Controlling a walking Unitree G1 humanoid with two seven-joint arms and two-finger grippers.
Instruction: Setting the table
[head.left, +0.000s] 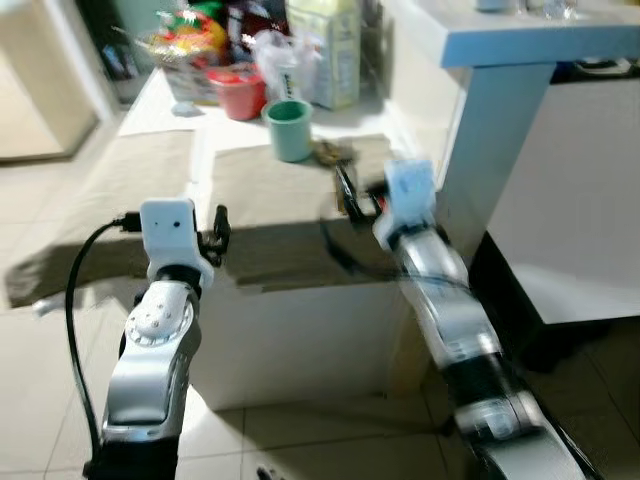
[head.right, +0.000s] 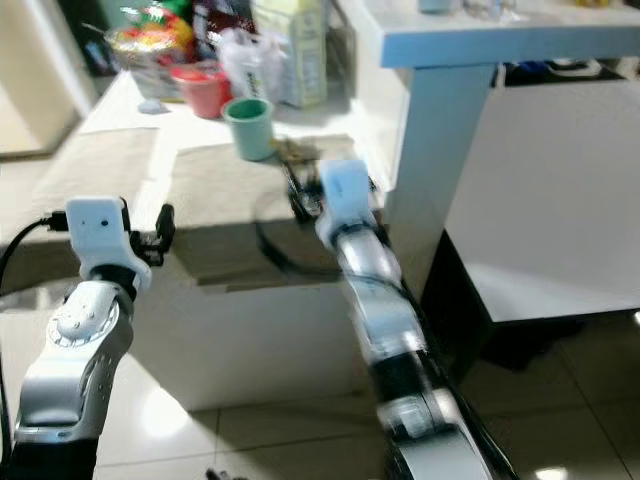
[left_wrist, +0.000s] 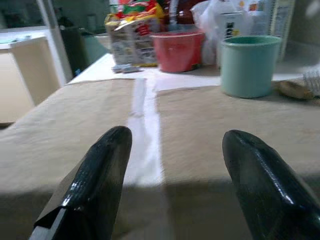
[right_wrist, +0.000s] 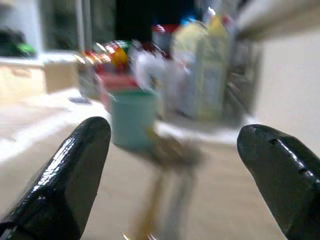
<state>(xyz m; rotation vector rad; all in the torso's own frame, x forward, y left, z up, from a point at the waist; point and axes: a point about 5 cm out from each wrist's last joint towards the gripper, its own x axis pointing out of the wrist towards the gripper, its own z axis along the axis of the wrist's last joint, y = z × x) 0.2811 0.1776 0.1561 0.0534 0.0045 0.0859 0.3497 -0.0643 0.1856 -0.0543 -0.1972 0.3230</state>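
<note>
On the table (head.left: 300, 300) two placemats lie side by side — the left placemat (left_wrist: 65, 120) and the right placemat (left_wrist: 225, 125), a bare strip between them. A cup (head.left: 289, 129) stands at the right mat's far edge, cutlery (head.left: 330, 152) just right of it. Behind the cup — a bowl (head.left: 238, 92), bags and a carton (head.left: 327, 50). A counter (head.left: 520, 40) rises right of the table

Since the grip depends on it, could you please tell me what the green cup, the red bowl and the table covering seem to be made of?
Green cup: probably plastic or glazed ceramic; smooth, matte, uniform colour, thick rim. Red bowl: likely plastic; smooth with a soft sheen. Table covering: looks like woven beige cloth mats, dull and slightly textured, with a white strip of table between them.
</note>
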